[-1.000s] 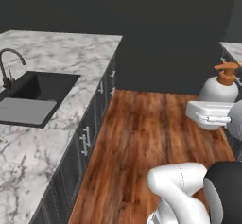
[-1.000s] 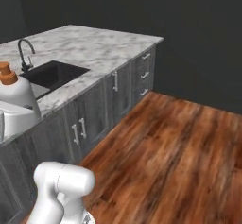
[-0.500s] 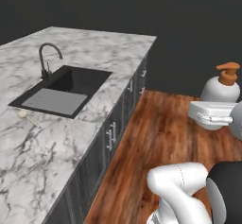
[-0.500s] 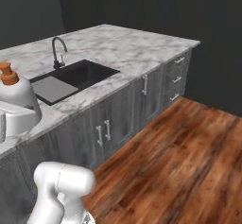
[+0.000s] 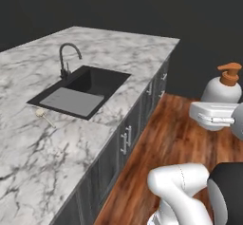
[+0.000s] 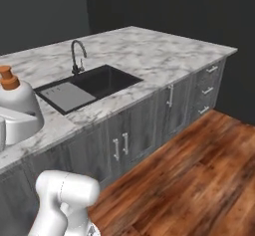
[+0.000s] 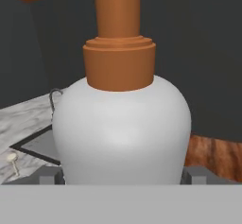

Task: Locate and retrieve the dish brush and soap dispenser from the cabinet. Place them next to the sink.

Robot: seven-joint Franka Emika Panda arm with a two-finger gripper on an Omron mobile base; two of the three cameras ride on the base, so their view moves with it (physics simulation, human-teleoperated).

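The soap dispenser [image 7: 122,124] sits upright between the jaws of the gripper [image 7: 122,175], which stand wide and closed on its rounded white body; the orange pump points up, presumably so the bottle can be set down on its base without turning. It is carried over the wooden floor [image 5: 178,134], at about 3 o'clock from the sink [image 5: 80,92] in the left base view and well apart from it, so the placing step is judged not yet begun.

The dish brush [image 5: 44,116] already lies flat on the marble counter [image 5: 118,48], just beside the sink's grey draining section at roughly 7 o'clock from the basin; that half of the task looks done.

The left base view shows the brush, the black faucet [image 5: 66,60] at the basin's far edge, and the bottle against the floor. The right base view shows the dispenser [image 6: 15,100] at 9 o'clock of the frame, the sink [image 6: 89,85] at about 2 o'clock from it, and the grey cabinet fronts and drawers [image 6: 209,88] under the counter. The hand view shows the grip: a dark fingertip [image 7: 47,176] presses each flank of the bottle, and the brush [image 7: 12,160] appears small at 8 o'clock behind it.
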